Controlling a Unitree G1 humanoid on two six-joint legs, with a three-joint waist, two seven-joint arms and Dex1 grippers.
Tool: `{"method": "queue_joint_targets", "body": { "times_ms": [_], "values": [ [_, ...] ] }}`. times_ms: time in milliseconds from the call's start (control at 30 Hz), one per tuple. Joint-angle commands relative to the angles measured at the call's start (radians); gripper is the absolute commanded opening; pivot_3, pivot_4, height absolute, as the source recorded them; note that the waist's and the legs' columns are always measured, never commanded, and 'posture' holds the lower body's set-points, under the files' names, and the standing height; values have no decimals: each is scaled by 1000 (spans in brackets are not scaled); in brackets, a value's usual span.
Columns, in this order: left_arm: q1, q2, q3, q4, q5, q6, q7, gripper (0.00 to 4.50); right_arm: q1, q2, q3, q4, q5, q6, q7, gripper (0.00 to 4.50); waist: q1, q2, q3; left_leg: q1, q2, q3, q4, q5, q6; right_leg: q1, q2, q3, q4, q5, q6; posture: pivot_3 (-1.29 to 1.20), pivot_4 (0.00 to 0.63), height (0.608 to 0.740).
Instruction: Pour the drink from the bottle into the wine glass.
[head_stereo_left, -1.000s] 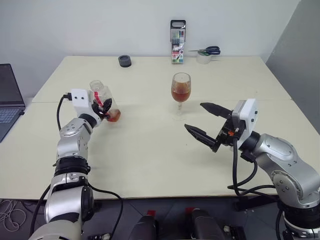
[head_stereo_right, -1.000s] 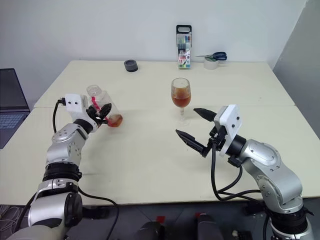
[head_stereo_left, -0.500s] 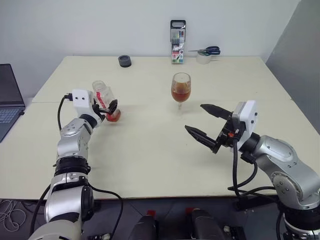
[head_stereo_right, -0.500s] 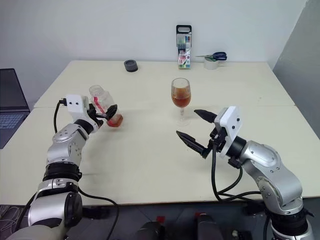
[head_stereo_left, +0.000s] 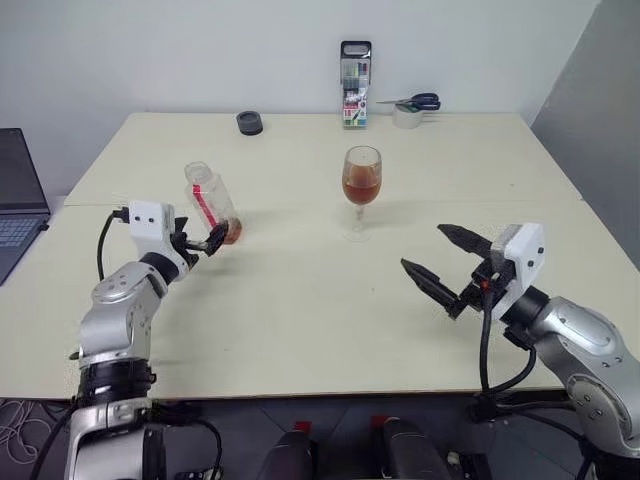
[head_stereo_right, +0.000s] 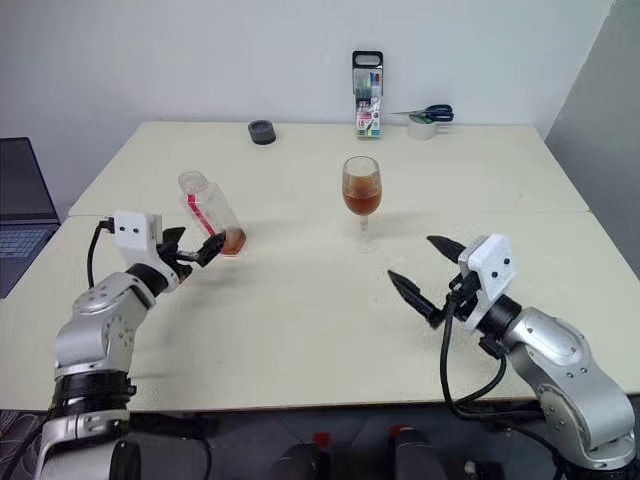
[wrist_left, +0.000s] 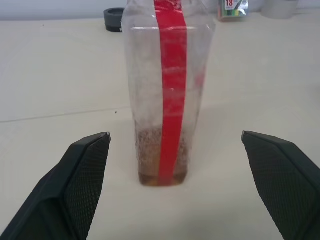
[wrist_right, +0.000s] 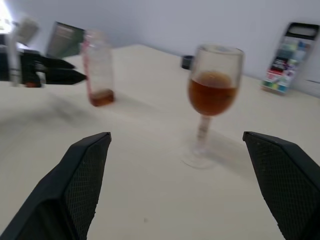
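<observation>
The wine glass (head_stereo_left: 362, 190) stands upright near the middle of the table (head_stereo_left: 300, 320), its bowl about half full of amber drink (head_stereo_left: 362, 186). The bottle (head_stereo_left: 212, 203) stands toward the table's left edge, uncapped and upright, with only a thin layer of drink at its bottom. The left gripper (head_stereo_left: 197, 241) is level just short of the bottle, fingers spread wide on either side and gripping nothing. The right gripper (head_stereo_left: 441, 263) hovers level above the table's near right part, fingers likewise wide apart and empty. Along the far edge sit a black cap (head_stereo_left: 250, 122), a marker pack (head_stereo_left: 355, 82), scissors (head_stereo_left: 412, 101) on a tape roll (head_stereo_left: 406, 116), before a white wall.
</observation>
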Motion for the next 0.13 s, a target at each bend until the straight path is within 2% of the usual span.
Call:
{"method": "queue_joint_targets", "body": {
  "times_ms": [33, 133],
  "values": [
    [49, -12, 19, -143, -31, 64, 39, 4488, 30, 38, -8, -37, -80, 44, -136, 4500, 1, 0, 0, 0, 0, 0, 0, 0, 0, 0, 0, 0, 0, 0, 0, 0, 150, 740],
    [97, -30, 21, -230, -34, 120, 81, 4488, 59, 92, -4, -49, -129, 102, -236, 4500, 2, 0, 0, 0, 0, 0, 0, 0, 0, 0, 0, 0, -1, 0, 0, 0, 150, 740]
  ]
}}
